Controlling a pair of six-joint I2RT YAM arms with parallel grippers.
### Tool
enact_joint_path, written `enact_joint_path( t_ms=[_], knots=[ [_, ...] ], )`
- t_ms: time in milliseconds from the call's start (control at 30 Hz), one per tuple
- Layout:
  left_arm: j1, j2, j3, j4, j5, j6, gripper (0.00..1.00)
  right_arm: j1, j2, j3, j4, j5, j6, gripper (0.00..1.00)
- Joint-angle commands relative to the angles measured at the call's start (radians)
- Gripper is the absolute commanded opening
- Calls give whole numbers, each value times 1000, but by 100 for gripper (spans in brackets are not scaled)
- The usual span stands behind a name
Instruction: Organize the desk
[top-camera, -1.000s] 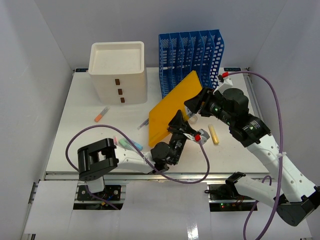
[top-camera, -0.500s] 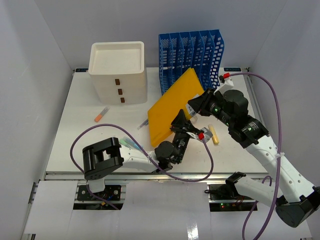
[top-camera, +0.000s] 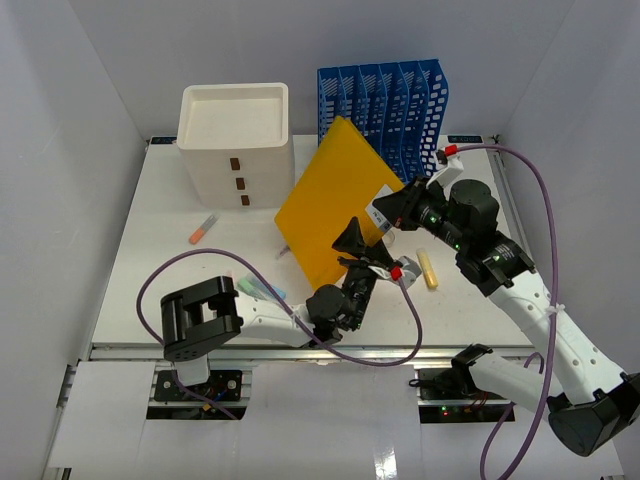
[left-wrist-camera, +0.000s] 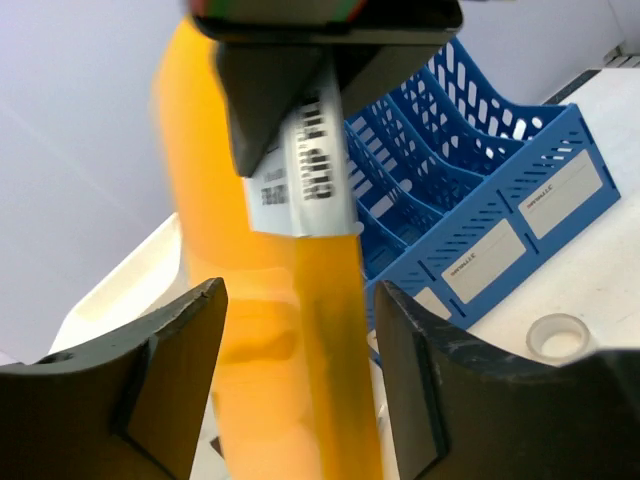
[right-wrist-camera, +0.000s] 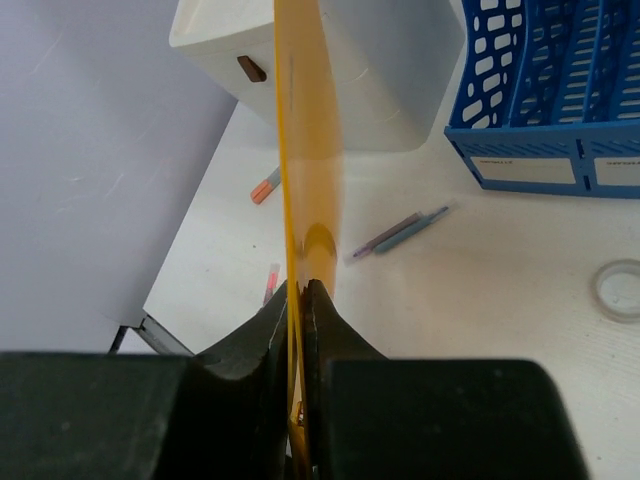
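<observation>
The flat orange-yellow plastic folder looks smooth, glossy and slightly translucent, and carries a printed white paper label. The blue slotted plastic file rack is perforated and faintly shiny. The white three-drawer plastic box is matt. The wide white table is smooth and matt, its silver front rail bare metal. The black plastic fingers look matt.

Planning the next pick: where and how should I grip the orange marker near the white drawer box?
Probably across its middle from straight above: the orange marker lies flat on the desk, bare surface along both long sides.
</observation>
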Motion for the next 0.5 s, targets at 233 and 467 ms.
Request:
enact_joint_path(
  t_ms=[233,467],
  knots=[
    [-55,-284,-130,267,-22,-346,85,-41,-23,76,183,-71,-134,8],
    [-71,-551,-231,-127,-21,-697,84,-114,1,194,191,-93,-239,8]
  ],
)
